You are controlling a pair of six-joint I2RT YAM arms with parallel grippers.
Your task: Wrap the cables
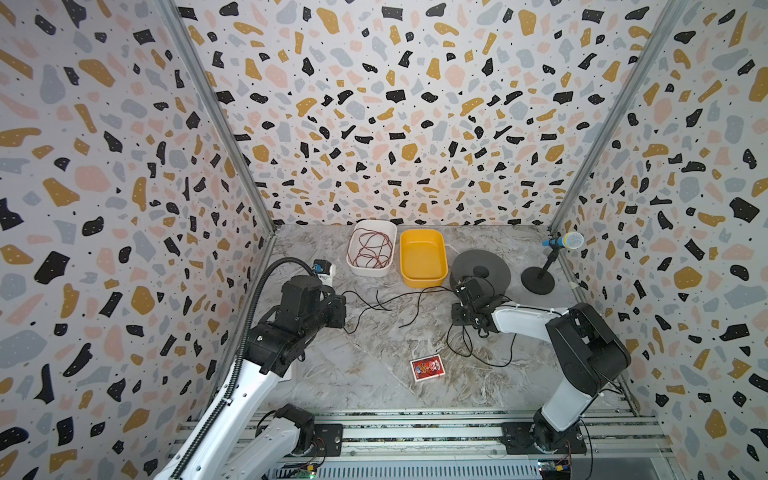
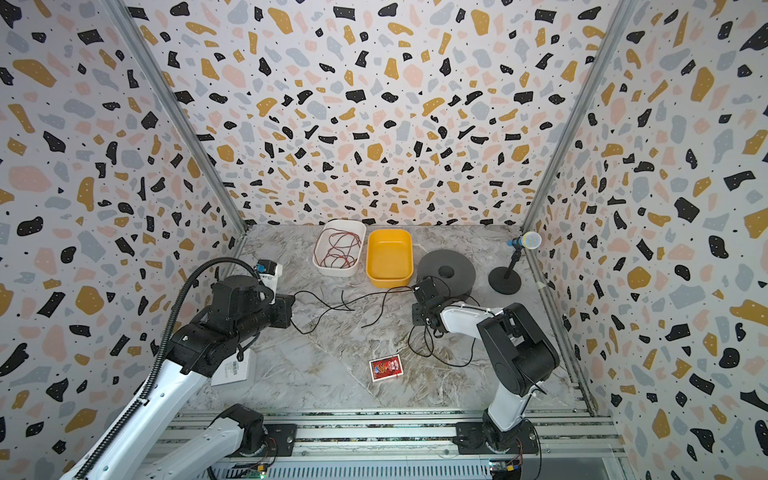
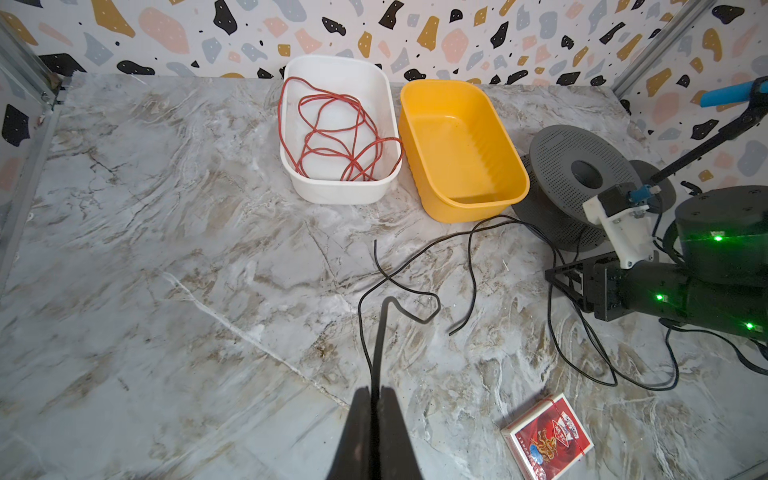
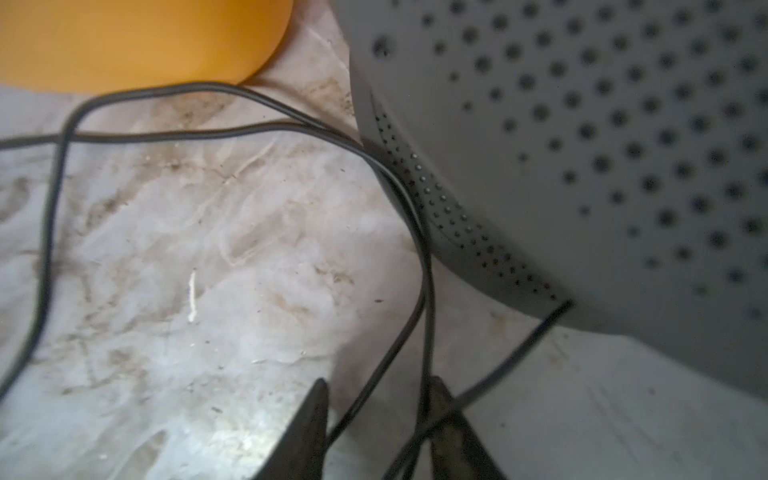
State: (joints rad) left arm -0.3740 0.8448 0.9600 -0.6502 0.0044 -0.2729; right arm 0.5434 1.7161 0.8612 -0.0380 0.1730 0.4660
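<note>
The cables are one thin black cord (image 1: 399, 296) lying in loose loops across the marble table, from the left arm to the dark grey perforated spool (image 1: 494, 266). In the left wrist view my left gripper (image 3: 376, 392) is shut on the cord (image 3: 415, 257), which runs out from between its fingertips. My right gripper (image 4: 379, 384) is low beside the spool (image 4: 582, 145). Its jaws stand apart, and strands of the cord (image 4: 232, 131) pass through the gap. In both top views the right gripper (image 2: 417, 286) sits at the spool's near left edge.
An empty yellow tub (image 1: 424, 282) stands beside a white tub (image 1: 371, 272) holding reddish-brown wire, both at the back. A red card deck (image 1: 427, 368) lies near the front. A small microphone stand (image 1: 538, 280) is at the back right. A white box (image 2: 232, 368) lies under the left arm.
</note>
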